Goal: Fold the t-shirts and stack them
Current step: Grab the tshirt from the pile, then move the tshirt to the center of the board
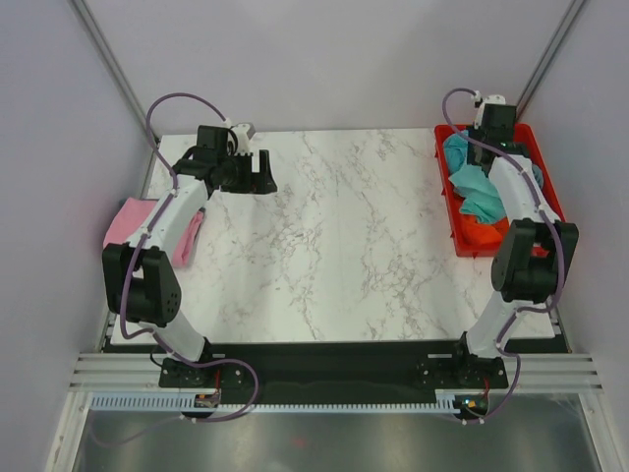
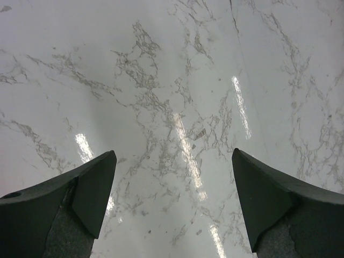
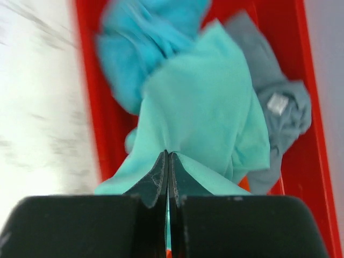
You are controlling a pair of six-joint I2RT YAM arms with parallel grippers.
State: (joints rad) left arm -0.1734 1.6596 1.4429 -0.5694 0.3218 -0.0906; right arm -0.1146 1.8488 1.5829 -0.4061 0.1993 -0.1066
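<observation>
High overhead; wrists close, probably downward

Pink shirt (image 1: 128,224), folded flat, at the left edge of the desk. Four more in a crumpled heap at the far right corner. Teal shirt (image 3: 204,102) on top, pulled up into a peak, pinched tight in the right gripper (image 3: 167,157). Blue shirt (image 3: 134,48) behind it, grey shirt (image 3: 285,107) beside it, orange shirt (image 1: 482,234) underneath.
</observation>
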